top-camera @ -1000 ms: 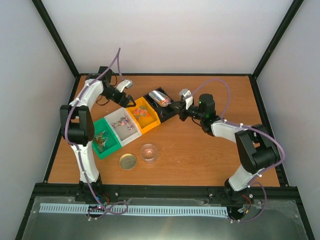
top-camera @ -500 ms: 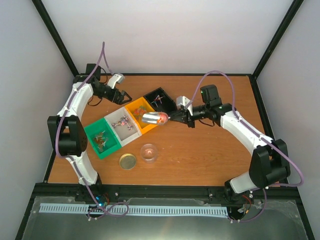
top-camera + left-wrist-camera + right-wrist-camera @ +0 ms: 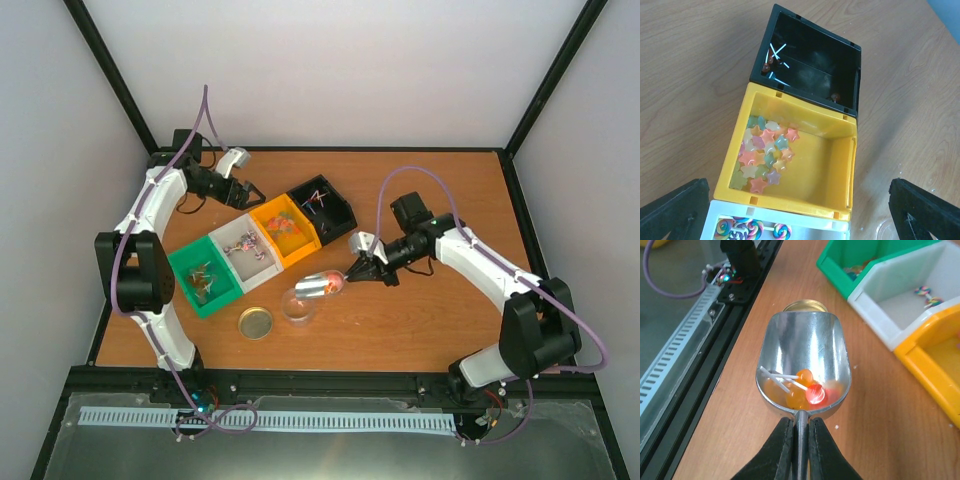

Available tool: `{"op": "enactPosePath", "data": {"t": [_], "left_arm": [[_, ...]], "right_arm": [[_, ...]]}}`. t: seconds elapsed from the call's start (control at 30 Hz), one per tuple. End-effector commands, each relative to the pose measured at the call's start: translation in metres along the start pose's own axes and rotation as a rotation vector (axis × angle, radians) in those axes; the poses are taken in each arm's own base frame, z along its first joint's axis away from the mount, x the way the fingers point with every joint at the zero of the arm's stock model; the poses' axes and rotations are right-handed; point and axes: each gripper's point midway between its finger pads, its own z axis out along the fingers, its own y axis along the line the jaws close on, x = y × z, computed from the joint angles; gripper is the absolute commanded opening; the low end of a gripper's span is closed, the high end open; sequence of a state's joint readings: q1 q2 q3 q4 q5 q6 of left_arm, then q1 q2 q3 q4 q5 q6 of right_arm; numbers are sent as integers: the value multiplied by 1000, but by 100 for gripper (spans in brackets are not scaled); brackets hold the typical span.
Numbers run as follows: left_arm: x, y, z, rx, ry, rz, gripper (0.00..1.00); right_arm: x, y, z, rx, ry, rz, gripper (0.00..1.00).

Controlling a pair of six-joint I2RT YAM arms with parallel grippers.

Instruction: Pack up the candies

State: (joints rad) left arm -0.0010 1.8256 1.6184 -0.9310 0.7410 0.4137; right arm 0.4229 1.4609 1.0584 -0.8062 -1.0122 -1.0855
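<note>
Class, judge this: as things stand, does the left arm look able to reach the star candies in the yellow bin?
Probably yes: the open left hand faces the uncovered yellow bin, with nothing between it and the star candies.

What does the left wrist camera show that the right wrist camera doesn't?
Only the left wrist view: the black bin holding a few lollipops, and star candies in the yellow bin. Only the right wrist view: the scoop carrying orange and red lollipops, gripped by the shut right end effector, plus the gold lid and green bin. Both: the yellow bin and white bin on the table.
</note>
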Motion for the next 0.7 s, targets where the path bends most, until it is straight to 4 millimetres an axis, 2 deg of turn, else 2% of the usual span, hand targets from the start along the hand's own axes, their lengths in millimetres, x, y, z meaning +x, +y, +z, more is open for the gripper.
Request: {"op": "enactPosePath", "data": {"t": [0.0, 0.43, 0.67], "left_arm": [[-15, -11, -12, 8, -58, 23, 100], [-15, -11, -10, 19, -60, 16, 100], [-13, -10, -9, 21, -57, 14, 100]], "right_arm": [[15, 10, 9, -12, 99, -9, 3], [31, 1, 24, 21, 294, 18, 3], [27, -5, 23, 52, 361, 28, 3]]}}
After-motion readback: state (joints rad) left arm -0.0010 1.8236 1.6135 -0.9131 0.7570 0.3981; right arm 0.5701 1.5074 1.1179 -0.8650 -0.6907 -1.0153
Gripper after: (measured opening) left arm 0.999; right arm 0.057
